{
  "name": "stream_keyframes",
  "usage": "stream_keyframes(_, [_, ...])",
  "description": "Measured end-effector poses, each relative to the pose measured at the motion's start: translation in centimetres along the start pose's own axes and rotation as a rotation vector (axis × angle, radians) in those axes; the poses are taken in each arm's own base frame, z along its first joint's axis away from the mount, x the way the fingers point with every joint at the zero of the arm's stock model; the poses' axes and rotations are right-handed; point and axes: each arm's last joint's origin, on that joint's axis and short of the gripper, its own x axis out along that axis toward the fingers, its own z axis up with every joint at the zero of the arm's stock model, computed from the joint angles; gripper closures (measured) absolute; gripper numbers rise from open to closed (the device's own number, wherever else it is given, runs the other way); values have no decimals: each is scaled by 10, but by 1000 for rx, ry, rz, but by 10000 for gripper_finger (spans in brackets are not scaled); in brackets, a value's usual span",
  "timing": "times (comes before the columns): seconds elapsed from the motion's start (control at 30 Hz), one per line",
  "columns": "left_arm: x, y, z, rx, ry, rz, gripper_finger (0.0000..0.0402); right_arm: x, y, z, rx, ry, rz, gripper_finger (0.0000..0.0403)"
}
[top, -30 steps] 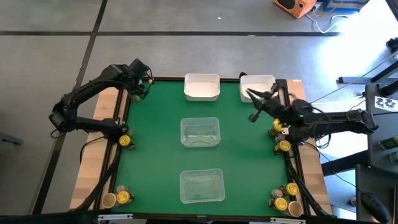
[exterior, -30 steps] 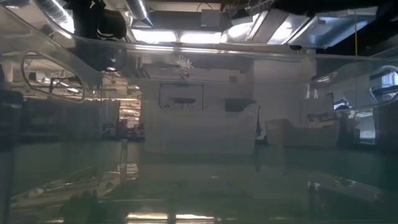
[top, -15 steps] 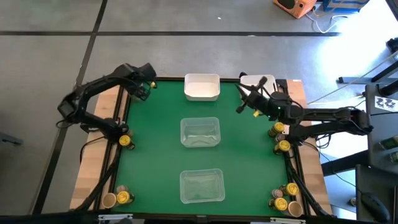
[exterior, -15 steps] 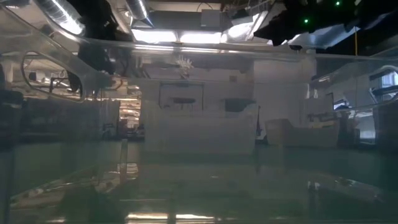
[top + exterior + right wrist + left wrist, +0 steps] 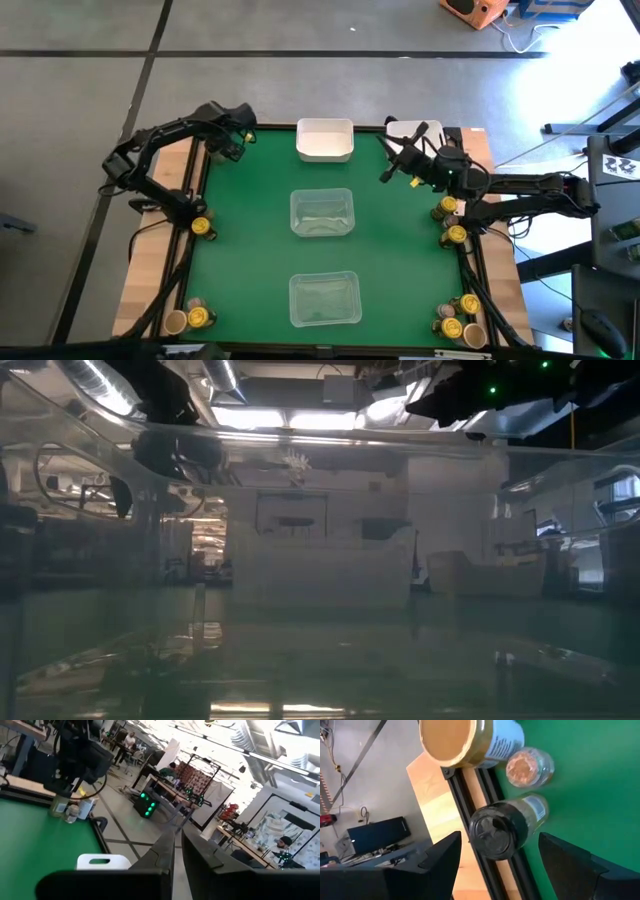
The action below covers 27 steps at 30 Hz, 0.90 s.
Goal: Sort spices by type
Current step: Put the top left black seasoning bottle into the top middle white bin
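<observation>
My left gripper is open at the table's far left corner. Its fingers stand on either side of a black-lidded jar without touching it. Beside that jar are a reddish-brown-topped clear jar and a tan-lidded jar. Other spice jars stand in small groups along the left edge, at the near left corner, on the right edge and at the near right corner. My right gripper is shut and empty, raised near the far right, its fingers pointing across toward the left arm.
Two white bins sit at the far edge, one in the middle and one partly under my right gripper. Two clear trays lie on the green mat, one at the centre and one near the front. Black rails frame the mat.
My right gripper has swung from over the right white bin a little toward the table's left and far edge, turning as it went, then held still. My left gripper has shifted slightly rightward along the far left corner while coming down.
</observation>
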Motion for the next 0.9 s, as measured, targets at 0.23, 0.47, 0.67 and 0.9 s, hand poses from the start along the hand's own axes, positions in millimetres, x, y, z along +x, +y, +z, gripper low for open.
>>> stream_keyframes(0.23, [1,1,2,-13,-8,3,151,0,0,0,0,1,1,366])
stream_keyframes(0.47, [9,-3,-3,23,-3,38,151,0,0,0,0,1,1,366])
stream_keyframes(0.67, [10,-6,-3,24,-23,56,151,0,0,0,1,-3,7,366])
stream_keyframes(0.9, [12,-9,-1,12,-17,58,151,0,0,0,8,-3,8,366])
